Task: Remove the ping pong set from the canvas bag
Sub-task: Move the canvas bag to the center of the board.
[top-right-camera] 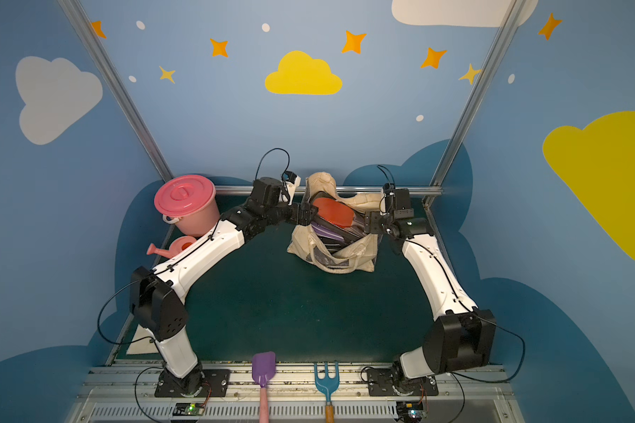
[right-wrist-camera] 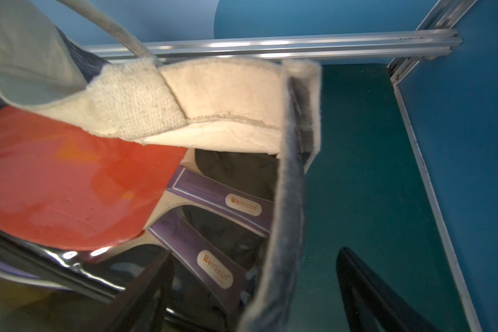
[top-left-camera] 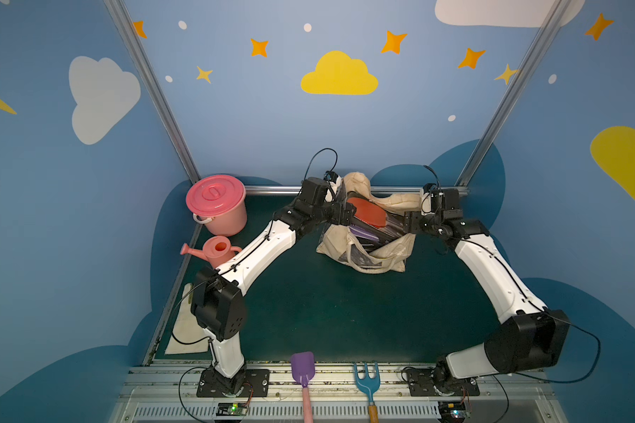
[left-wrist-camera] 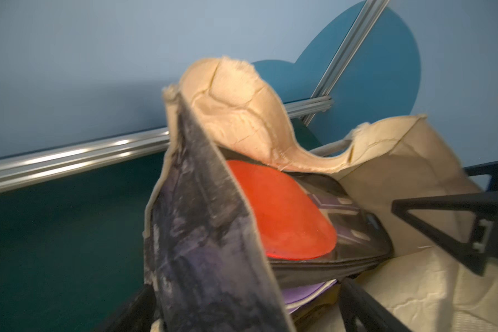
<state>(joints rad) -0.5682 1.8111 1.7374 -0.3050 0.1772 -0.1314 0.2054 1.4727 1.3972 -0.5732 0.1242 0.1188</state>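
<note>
Blue walls [top-left-camera: 257, 124], yellow cloud [top-left-camera: 339, 75], orange stars [top-left-camera: 259, 47], dark green floor [top-left-camera: 327, 315].

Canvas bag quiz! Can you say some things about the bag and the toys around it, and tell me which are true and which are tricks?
1. The pink bucket has its lid on. True.
2. The ping pong set lies out on the table. False: it is inside the canvas bag, with a red paddle showing at the mouth.
3. The purple shovel is in the bag. False: it lies at the front edge, beside the blue rake.
4. The left gripper and the right gripper each have a bag wall between open jaws. True.
</note>
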